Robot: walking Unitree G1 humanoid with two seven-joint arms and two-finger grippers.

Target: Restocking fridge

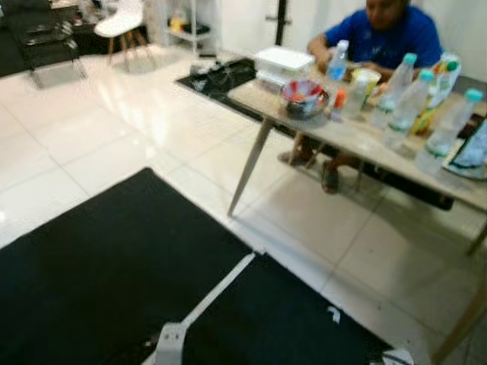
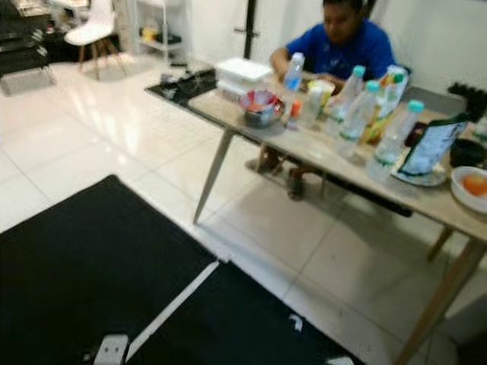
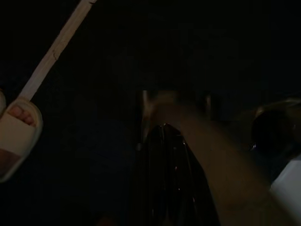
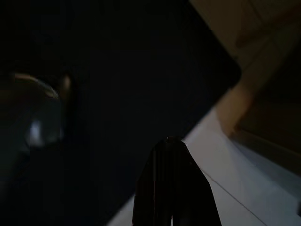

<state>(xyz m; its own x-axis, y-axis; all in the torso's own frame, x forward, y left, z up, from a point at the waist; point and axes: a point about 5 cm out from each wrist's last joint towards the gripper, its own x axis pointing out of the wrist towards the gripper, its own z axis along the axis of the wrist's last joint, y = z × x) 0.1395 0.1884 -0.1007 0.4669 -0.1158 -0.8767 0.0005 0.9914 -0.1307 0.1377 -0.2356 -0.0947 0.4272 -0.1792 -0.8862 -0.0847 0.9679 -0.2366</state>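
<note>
Several water bottles [image 2: 356,114] crowd the table [image 2: 335,156]; either hand's grip state: cannot tell.

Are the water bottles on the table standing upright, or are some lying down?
Upright. The water bottles stand on the table with their teal caps on top; none lies on its side.

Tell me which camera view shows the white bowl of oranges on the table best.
The right eye view: the white bowl sits at the table's right end, cut slightly by the frame edge, with orange fruit inside. The left eye view stops short of that end. Both wrist views face the dark floor.
</note>
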